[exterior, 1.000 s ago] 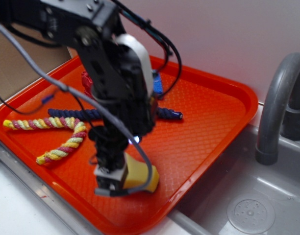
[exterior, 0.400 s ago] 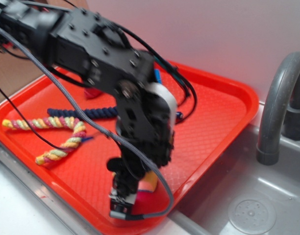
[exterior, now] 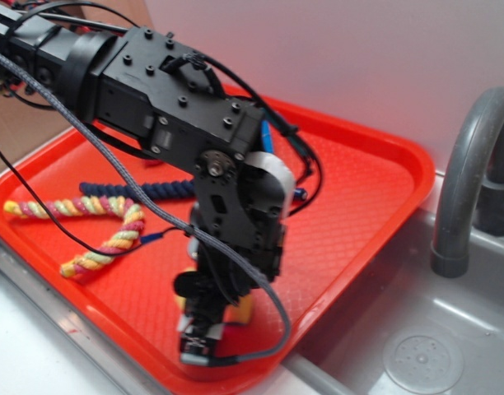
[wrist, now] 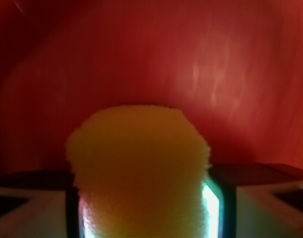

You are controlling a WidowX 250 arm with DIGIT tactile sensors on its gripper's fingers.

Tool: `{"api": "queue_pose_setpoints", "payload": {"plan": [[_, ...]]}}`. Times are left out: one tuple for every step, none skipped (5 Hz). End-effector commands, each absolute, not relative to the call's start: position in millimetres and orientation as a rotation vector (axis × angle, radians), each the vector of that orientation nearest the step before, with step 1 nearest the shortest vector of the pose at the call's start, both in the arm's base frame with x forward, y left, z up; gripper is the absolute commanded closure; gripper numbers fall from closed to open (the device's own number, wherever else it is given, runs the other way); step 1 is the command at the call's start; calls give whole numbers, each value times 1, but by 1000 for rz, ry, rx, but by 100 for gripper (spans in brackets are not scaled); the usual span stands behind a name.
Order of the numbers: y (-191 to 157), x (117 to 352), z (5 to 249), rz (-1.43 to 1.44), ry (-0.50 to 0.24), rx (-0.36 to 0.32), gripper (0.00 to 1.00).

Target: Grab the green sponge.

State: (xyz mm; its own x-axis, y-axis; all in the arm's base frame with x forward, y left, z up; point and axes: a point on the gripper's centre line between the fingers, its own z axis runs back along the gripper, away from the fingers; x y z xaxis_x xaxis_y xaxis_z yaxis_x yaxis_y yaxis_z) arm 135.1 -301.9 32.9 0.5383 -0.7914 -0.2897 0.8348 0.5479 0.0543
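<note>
Sponge [wrist: 139,168] is pinched right between the gripper [wrist: 141,208] fingers from where I'm sitting. On the wrist cam the yellow foam fills the gap completely, with a finger pad [wrist: 218,203] pressed against its right side and the other one hard up against the left, so I'd call the jaws clamped on it. Its rounded top bulges out past the pads, and behind it there's nothing but blurry red tray surface [wrist: 216,59].

Exterior cam is less helpful. The black arm [exterior: 194,140] leans down over the near corner of the red tray [exterior: 375,156] and blocks most of the view. I can only catch a sliver of the green sponge [exterior: 240,310] peeking out yellow beside the gripper [exterior: 198,337], low near the tray's front rim. I can't tell from there if it's touching the tray or lifted off.

Other stuff on the tray: a yellow, pink and green braided rope [exterior: 95,226] at the left, a dark navy rope [exterior: 145,189] just behind it, and something blue [exterior: 267,136] mostly hidden behind the arm. Off the tray to the right there's a grey sink [exterior: 417,346] with a grey faucet [exterior: 466,173].
</note>
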Motion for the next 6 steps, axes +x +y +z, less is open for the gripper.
{"api": "queue_pose_setpoints", "payload": {"plan": [[-223,161,138,-512,47,6,100],[-196,162,172,-378,-23,4,100],[-177,139,207,-232,-88,61,100],[-164,133,225,-84,-118,124,100],[-156,143,219,-48,-127,64,100],[-153,145,217,-87,-93,67,100]]}}
